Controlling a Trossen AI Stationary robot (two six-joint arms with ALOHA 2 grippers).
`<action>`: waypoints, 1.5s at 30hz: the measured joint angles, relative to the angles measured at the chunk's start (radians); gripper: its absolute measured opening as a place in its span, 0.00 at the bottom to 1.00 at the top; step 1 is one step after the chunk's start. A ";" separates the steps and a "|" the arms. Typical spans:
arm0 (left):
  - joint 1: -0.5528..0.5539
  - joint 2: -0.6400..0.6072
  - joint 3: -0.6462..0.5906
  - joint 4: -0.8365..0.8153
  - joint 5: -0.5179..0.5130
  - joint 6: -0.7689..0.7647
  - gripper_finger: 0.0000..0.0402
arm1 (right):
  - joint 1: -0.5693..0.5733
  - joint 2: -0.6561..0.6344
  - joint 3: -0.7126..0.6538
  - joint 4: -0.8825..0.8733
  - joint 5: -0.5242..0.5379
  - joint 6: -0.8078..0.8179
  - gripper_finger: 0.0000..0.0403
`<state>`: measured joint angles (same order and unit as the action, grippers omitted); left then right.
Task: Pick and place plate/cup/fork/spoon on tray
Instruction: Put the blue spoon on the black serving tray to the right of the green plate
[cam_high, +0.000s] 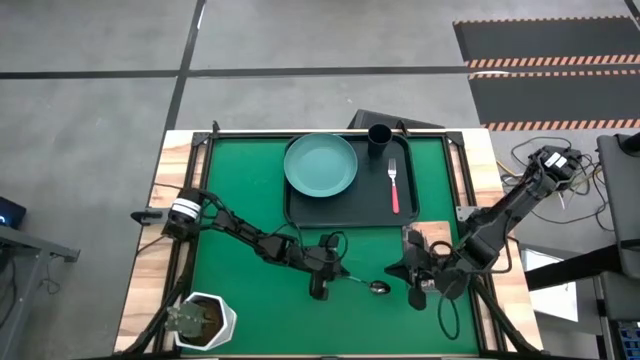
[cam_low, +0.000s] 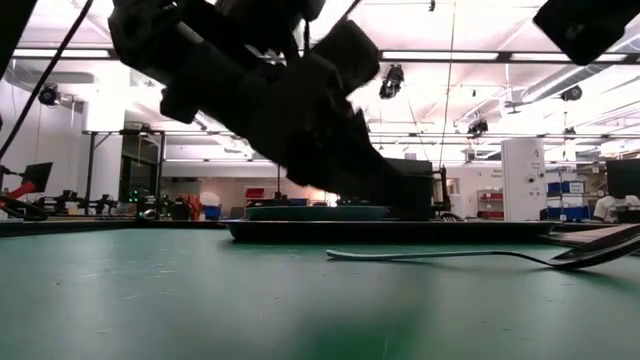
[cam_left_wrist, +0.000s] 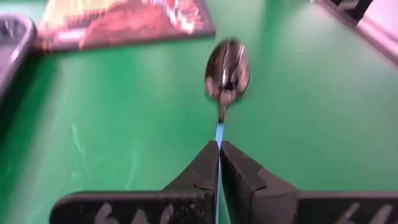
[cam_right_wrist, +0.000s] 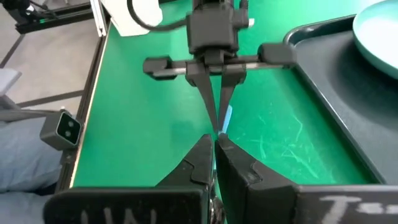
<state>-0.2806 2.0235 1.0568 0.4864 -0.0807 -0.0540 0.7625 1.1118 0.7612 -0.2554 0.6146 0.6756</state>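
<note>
The spoon (cam_high: 372, 285), with a dark bowl (cam_left_wrist: 227, 68) and a thin light-blue handle, lies low over the green mat near the table's front edge, bowl toward the right. My left gripper (cam_high: 340, 277) is shut on its handle. My right gripper (cam_high: 400, 270) is shut and stands just right of the bowl, facing the left gripper (cam_right_wrist: 217, 121); the left wrist view shows nothing on the bowl. The teal plate (cam_high: 320, 165), black cup (cam_high: 380, 135) and pink-handled fork (cam_high: 393, 185) rest on the black tray (cam_high: 350, 210). My left gripper pinches the spoon's light-blue handle (cam_left_wrist: 218, 134) between its two fingertips. The fingers come slanting down from the table's left and lie along the handle. The bowl points away from the gripper, low over the mat; whether it rests on the mat I cannot tell.
A picture book (cam_high: 433, 235) lies on the mat right of the tray's near corner, partly under my right arm. A white pot with a plant (cam_high: 205, 320) stands at the near left corner. Bare green mat (cam_high: 240, 200) lies left of the tray.
</note>
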 joint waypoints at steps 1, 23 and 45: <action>0.000 -0.002 -0.001 0.016 0.002 0.005 0.00 | 0.007 0.000 0.000 -0.002 0.009 0.004 0.02; 0.015 0.189 0.142 0.131 0.092 0.034 0.32 | 0.021 0.003 -0.003 -0.003 0.042 0.005 0.02; 0.032 0.188 0.124 0.055 0.100 -0.071 0.02 | 0.021 0.003 -0.011 -0.003 0.042 0.005 0.02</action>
<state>-0.2481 2.2115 1.1811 0.5416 0.0195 -0.1249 0.7834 1.1149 0.7498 -0.2581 0.6563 0.6804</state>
